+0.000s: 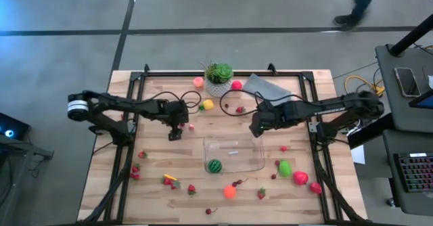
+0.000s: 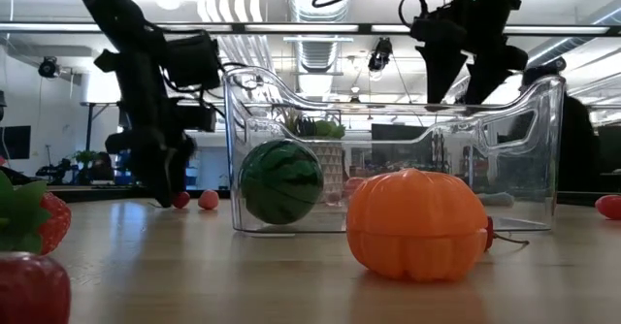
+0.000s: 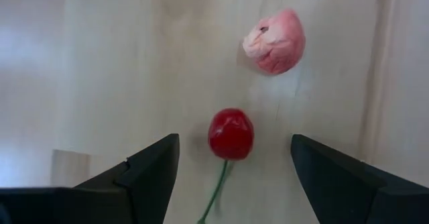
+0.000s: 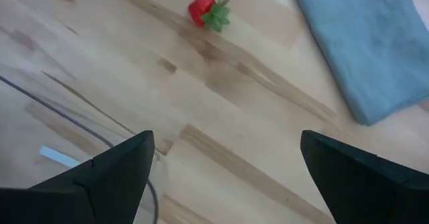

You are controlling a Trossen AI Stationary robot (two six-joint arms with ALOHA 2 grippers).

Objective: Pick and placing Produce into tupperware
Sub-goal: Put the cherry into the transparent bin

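Note:
A red cherry (image 3: 231,133) with a green stem lies on the wooden table, and a pink fruit (image 3: 275,41) lies just beyond it. My left gripper (image 3: 234,160) stands open over the cherry, pointing steeply down, one finger on either side and neither touching it; in the high view my left gripper (image 1: 176,132) is left of the tupperware. The clear tupperware (image 1: 235,155) rests at the table's middle with a striped green melon (image 1: 214,166) inside. My right gripper (image 1: 258,128) hangs open above the tupperware's far right corner, holding nothing.
A strawberry (image 4: 208,11) and a folded grey cloth (image 4: 375,43) lie beyond my right gripper. A potted plant (image 1: 219,76) stands at the far edge. An orange fruit (image 2: 417,225), a green one (image 1: 285,168) and red ones (image 1: 300,178) are scattered near the front edge.

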